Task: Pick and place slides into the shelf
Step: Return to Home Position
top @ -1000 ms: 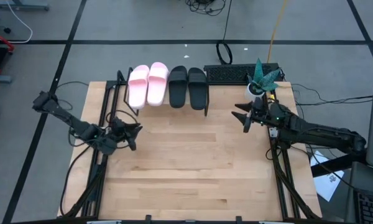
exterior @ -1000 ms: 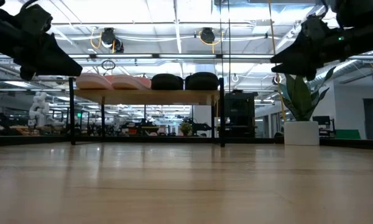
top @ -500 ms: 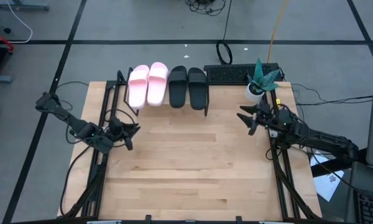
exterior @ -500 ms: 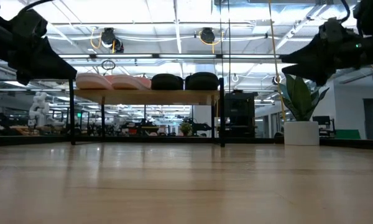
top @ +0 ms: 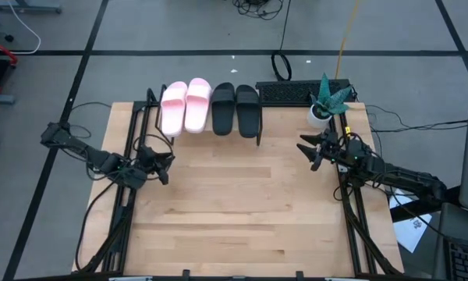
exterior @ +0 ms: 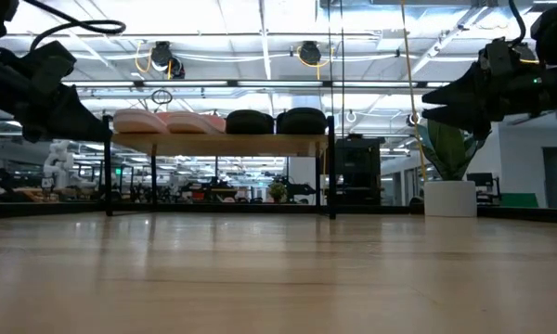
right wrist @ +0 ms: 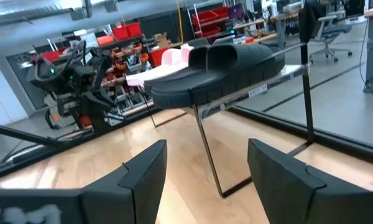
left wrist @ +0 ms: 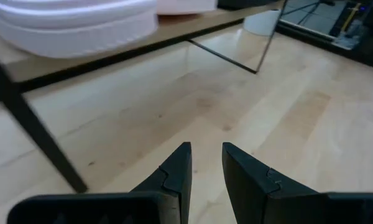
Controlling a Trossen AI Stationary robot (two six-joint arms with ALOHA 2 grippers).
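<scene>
Two pale pink slides [top: 179,105] and two black slides [top: 236,108] lie side by side, soles down, on top of the shelf [exterior: 218,144], which stands at the table's far edge. My left gripper [top: 162,162] hovers over the table's left edge, near the shelf's left legs. Its fingers [left wrist: 206,155] stand a narrow gap apart with nothing between them. My right gripper [top: 308,148] hovers over the right edge, pointing level toward the shelf. It is about half open and empty.
A potted plant [top: 325,101] stands at the far right corner beside my right gripper, and a keyboard [top: 296,92] lies to the right of the shelf. The bare wooden tabletop [top: 234,203] stretches between the arms to the near edge. Black frame rails run along both table sides.
Both grippers have sunk a little over the table's edges. My right gripper has also drawn back toward the right edge. The slides have stayed where they were on the shelf.
</scene>
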